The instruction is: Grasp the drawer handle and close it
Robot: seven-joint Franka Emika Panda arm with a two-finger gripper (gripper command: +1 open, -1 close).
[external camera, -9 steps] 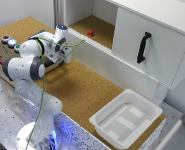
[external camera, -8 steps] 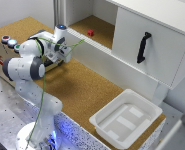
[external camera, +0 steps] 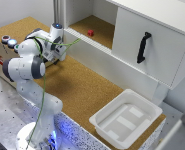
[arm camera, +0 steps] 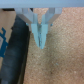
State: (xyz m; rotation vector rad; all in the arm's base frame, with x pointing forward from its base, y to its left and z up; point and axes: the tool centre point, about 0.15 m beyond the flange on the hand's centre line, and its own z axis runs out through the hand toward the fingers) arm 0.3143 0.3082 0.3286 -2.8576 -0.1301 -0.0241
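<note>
- One Franka arm (external camera: pixel 27 67), white with dark joints, stands at the lower left of the exterior view and bends over toward the upper left, its wrist near the left edge of the cork-topped bench (external camera: pixel 87 90).
- Its pincer (arm camera: pixel 42 37) shows best in the wrist view: the two pale fingers (arm camera: pixel 38 34) are pressed together at their tips, with no gap between them and nothing held.
- Under the fingers in the wrist view lies speckled cork, with a dark strip and a piece of brown cardboard with blue marks along one side.
- In the exterior view the pincer itself is too small and blurred to make out.
- At the right of the exterior view sits a white drawer front (external camera: pixel 149 47), with a black vertical handle (external camera: pixel 143 47) on it, well apart from the arm.
- Left of the drawer front, in the upper middle of the frame, is an open compartment with a cork floor, and a small red block (external camera: pixel 91 33) rests inside it.
- A white plastic tray (external camera: pixel 126 119) with a shallow inner panel sits on the bench at the lower right, near the corner.
- A green cable (external camera: pixel 42 95) runs down along the arm from the wrist to the base.
- Three round buttons (external camera: pixel 8 41) sit on a box at the far left edge.
</note>
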